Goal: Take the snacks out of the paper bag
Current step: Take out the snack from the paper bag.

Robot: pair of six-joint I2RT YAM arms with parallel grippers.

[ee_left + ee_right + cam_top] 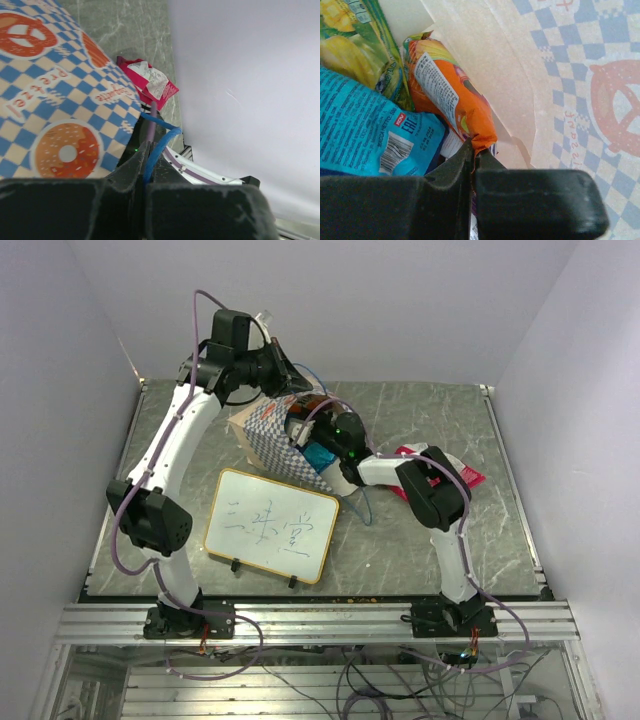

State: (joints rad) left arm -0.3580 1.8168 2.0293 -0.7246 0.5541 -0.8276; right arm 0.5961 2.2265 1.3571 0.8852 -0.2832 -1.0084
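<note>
The right gripper [472, 156] is inside the bag [262, 440], its two dark fingers pressed together on the crimped end of an orange packet [451, 97], with no gap showing between them. Just left of that packet lies a blue packet [365, 131], touching it. Deeper in, a green packet [355, 45] with yellow print sits against both. The tan inner wall of the bag runs along the right of the orange packet.

The left gripper [146, 161] is closed tight on the bag's thin blue cord handle [162, 142], which comes out from between its fingers. Beside it is the bag's blue-and-white chequered side, printed with pretzels and a doughnut. Past the bag, a red packet [150, 82] with a white patch lies out on the grey table [145, 30].

From above, a framed whiteboard [270, 525] lies nearest the arm bases. The bag is tipped over just behind it, mouth toward the right arm.
</note>
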